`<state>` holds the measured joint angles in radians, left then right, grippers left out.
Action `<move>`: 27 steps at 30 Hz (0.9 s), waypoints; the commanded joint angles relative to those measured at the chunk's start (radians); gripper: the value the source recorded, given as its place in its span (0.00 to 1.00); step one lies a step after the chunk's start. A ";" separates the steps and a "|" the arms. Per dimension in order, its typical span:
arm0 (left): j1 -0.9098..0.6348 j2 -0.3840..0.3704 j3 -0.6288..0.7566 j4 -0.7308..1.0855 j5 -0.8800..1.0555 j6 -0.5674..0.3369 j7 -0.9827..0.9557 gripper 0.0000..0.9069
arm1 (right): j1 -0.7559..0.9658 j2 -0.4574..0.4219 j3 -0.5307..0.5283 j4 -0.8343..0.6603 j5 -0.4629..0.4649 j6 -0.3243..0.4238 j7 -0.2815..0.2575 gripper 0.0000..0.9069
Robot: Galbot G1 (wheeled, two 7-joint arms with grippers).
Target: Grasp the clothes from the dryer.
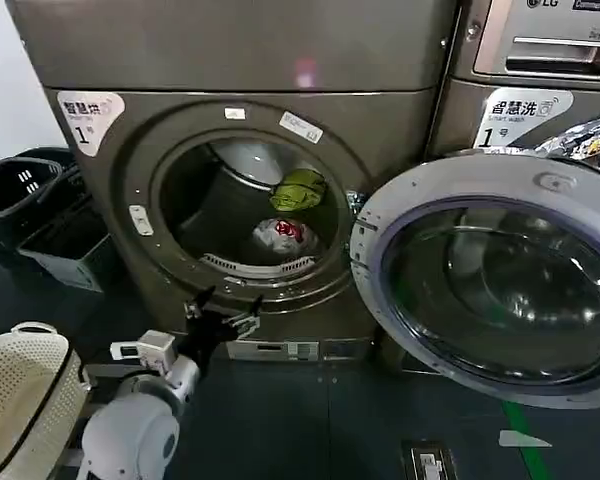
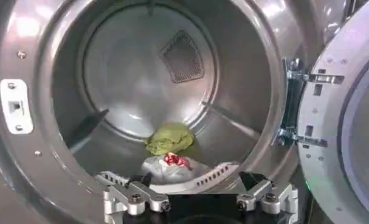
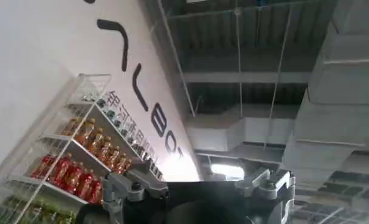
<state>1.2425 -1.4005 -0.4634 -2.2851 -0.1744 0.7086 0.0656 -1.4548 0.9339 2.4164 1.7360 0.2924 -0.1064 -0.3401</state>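
The left gripper [image 1: 220,318] hangs just outside the dryer [image 1: 250,60], below the lower rim of its porthole [image 1: 248,208], fingers spread wide and holding nothing; in the left wrist view the two fingertips [image 2: 131,201] stand well apart, aimed into the drum. A white basket [image 1: 20,400] sits near the left arm, down and away from the dryer's front. Inside the porthole, past the perforated lip at the rim, the clothes lie on the drum floor: the white-grey piece [image 1: 280,235] with its red patch is nearer the opening, and the green piece [image 1: 298,190] is just behind it, toward the drum's back wall. Nothing lies between the gripper and the clothes except the lip. The dryer's door [image 1: 490,285] is swung fully open beside the porthole, hinged at the side nearest the LG machine [image 1: 540,60]. Dark bins [image 1: 40,215] stand on the floor at the dryer's other side. The right gripper [image 3: 199,192] points up at a ceiling and a shelf of bottles [image 3: 81,164], with its fingers apart and empty.
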 commanded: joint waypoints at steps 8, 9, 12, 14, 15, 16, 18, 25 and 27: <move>0.002 -0.001 0.002 -0.002 0.003 -0.003 0.001 1.00 | 0.002 -0.002 0.002 -0.005 -0.001 0.002 -0.001 1.00; 0.002 -0.001 0.002 -0.002 0.003 -0.004 0.001 1.00 | 0.001 -0.001 0.003 -0.006 -0.001 0.003 -0.001 1.00; 0.001 0.001 0.004 0.002 0.008 -0.007 0.002 1.00 | 0.001 0.000 0.004 -0.008 -0.001 0.004 0.000 1.00; 0.001 0.002 0.004 0.005 0.013 -0.009 0.002 1.00 | -0.002 0.002 0.005 -0.008 -0.001 0.004 0.000 1.00; 0.001 0.002 0.005 0.005 0.013 -0.010 0.002 1.00 | -0.003 0.002 0.007 -0.009 -0.001 0.003 0.000 1.00; 0.002 0.002 0.006 0.005 0.013 -0.011 0.002 1.00 | -0.006 0.000 0.011 -0.010 0.000 0.003 0.000 1.00; 0.001 0.002 0.008 0.004 0.013 -0.010 0.002 1.00 | -0.009 -0.002 0.016 -0.013 0.000 0.003 0.000 1.00; -0.001 0.005 0.012 0.002 0.009 -0.011 0.003 1.00 | -0.019 -0.005 0.027 -0.017 0.003 0.001 0.001 1.00; 0.000 0.004 0.013 0.002 0.009 -0.011 0.003 1.00 | -0.020 -0.006 0.028 -0.016 0.004 0.000 0.001 1.00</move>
<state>1.2414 -1.3966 -0.4517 -2.2822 -0.1643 0.6984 0.0678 -1.4718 0.9297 2.4404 1.7192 0.2945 -0.1046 -0.3390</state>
